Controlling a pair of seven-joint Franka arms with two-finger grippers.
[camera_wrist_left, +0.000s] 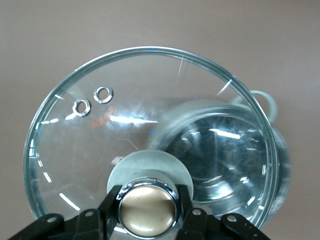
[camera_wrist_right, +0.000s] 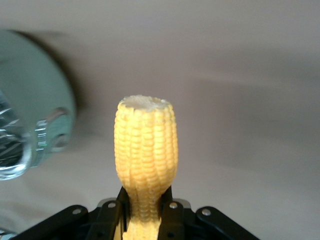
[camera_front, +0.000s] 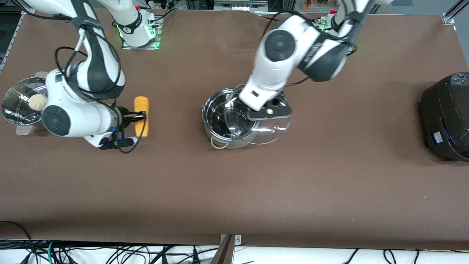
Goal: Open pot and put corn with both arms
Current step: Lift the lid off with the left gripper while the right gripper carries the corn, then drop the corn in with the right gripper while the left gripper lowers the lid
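Note:
The steel pot [camera_front: 220,123] stands open in the middle of the table; it also shows through the glass in the left wrist view [camera_wrist_left: 225,160]. My left gripper [camera_front: 270,110] is shut on the round knob [camera_wrist_left: 148,210] of the glass lid [camera_front: 273,130]. It holds the lid [camera_wrist_left: 125,120] tilted over the pot's rim toward the left arm's end of the table. My right gripper [camera_front: 142,117] is shut on the yellow corn [camera_front: 141,114], toward the right arm's end. In the right wrist view the corn [camera_wrist_right: 146,150] sticks out from between the fingers of my right gripper [camera_wrist_right: 145,215]. The corn does not touch the table.
A perforated steel steamer basket [camera_front: 16,110] with a white bun [camera_front: 38,101] stands beside the right arm. A black rice cooker [camera_front: 447,117] stands at the left arm's end. A blurred steel vessel [camera_wrist_right: 30,130] shows at the edge of the right wrist view.

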